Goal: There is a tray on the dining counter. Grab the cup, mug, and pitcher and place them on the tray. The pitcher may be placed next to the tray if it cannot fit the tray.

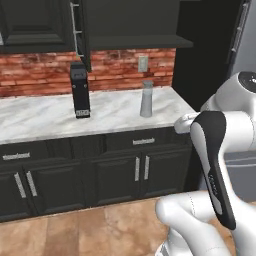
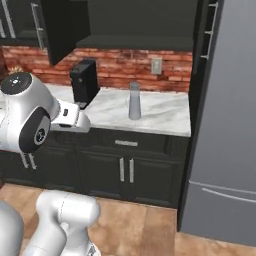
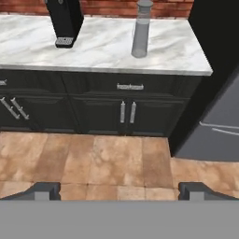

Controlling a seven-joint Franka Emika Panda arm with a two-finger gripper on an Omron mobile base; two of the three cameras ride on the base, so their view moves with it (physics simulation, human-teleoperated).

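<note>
The tall grey pitcher [image 1: 146,99] [image 2: 134,101] [image 3: 141,30] with its darker lid stands upright on the marble counter [image 1: 45,117] [image 2: 160,112] [image 3: 98,46] backed by red brick, near that counter's right end. My gripper [image 3: 121,190] is open, its two dark fingertips [image 3: 44,189] far apart with nothing between them. It hangs over the tiled floor, well short of the counter, and looks toward the pitcher. The tray, the dining counter, the cup and the mug are out of view.
A black coffee machine [image 1: 80,90] [image 2: 84,80] [image 3: 64,21] stands on the counter left of the pitcher. Dark base cabinets [image 3: 126,112] run below, and upper cabinets [image 1: 130,22] hang above. A tall grey fridge [image 2: 225,125] [image 3: 214,128] closes off the right side.
</note>
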